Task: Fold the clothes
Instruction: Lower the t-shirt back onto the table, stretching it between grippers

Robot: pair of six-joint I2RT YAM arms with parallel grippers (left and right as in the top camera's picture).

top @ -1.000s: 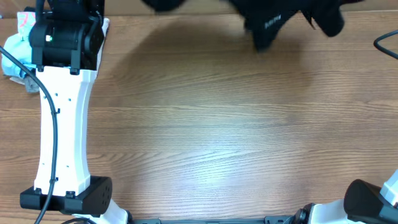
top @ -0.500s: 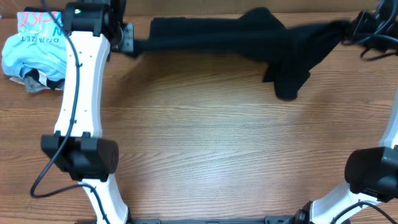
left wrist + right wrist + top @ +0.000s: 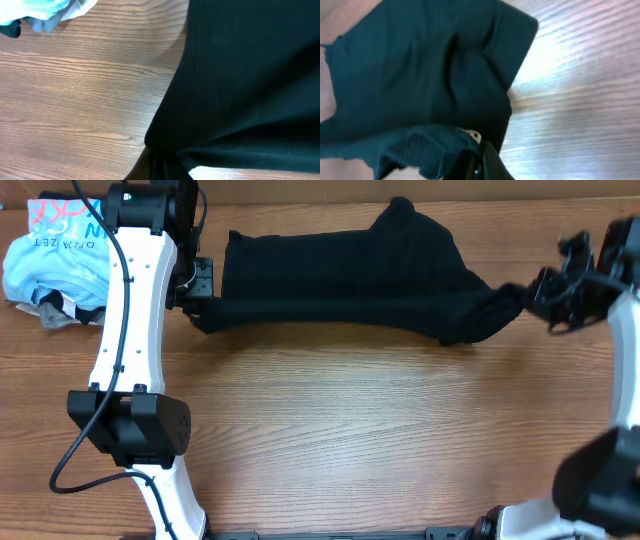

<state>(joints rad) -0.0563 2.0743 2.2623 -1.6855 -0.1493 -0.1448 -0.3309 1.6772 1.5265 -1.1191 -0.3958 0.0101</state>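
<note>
The black T-shirt (image 3: 340,280) is stretched across the far part of the table between my two grippers, its far part resting on the wood. My left gripper (image 3: 200,308) is shut on the shirt's left end; in the left wrist view the black cloth (image 3: 240,85) fills the right side and bunches at the jaws. My right gripper (image 3: 535,292) is shut on the shirt's right end, which is pulled into a narrow twist. In the right wrist view the shirt (image 3: 420,80) hangs from the jaws, with a small white tag (image 3: 472,135) at the grip.
A light blue shirt with pink lettering (image 3: 50,255) lies bunched at the far left corner, with a grey scrap beside it. Its edge shows in the left wrist view (image 3: 50,12). A wooden table (image 3: 350,430) spreads toward me.
Both grippers have drawn the shirt toward me and lower, from the far edge onto the table. The shirt is still spread about as wide as before.
</note>
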